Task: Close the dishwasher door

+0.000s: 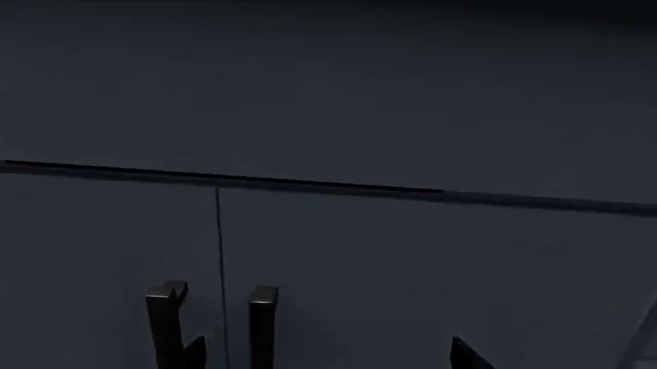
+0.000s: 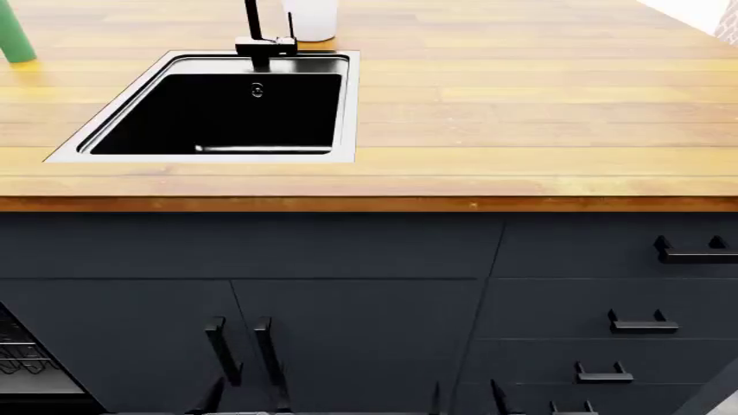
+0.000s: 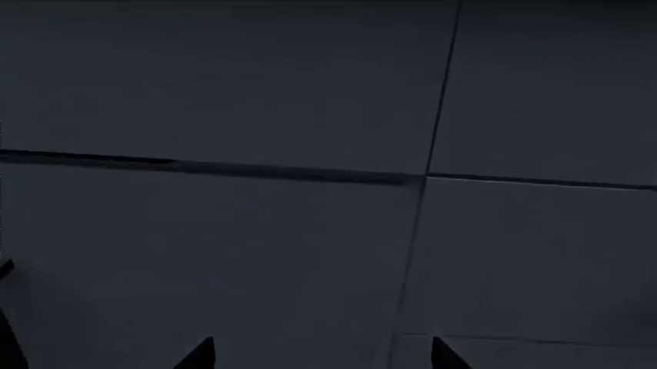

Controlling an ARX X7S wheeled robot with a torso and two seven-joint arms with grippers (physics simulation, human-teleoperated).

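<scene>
Fingertips of both grippers, left (image 2: pixel 248 399) and right (image 2: pixel 465 399), spread apart, low before navy cabinet doors (image 2: pixel 346 337). Dishwasher door: not identifiable; only a rack (image 2: pixel 23 354) shows far left. Beyond: drawers (image 2: pixel 611 294), countertop (image 2: pixel 519 112), sink (image 2: pixel 219 108).

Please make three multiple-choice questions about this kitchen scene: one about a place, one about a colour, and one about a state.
1. Where is the sink set in the wooden countertop?
A) at its right end
B) in its left part
C) over the drawers

2. What colour is the object at the counter's far left?
A) red
B) white
C) green

3. The wire rack at the lower left edge of the head view is:
A) exposed to view
B) hidden behind a shut door
C) standing on the counter

Answers:
1 B, the basin lies left of the counter's middle.
2 C, it is plainly green.
3 A, its wires show beside the navy cabinets.
</scene>
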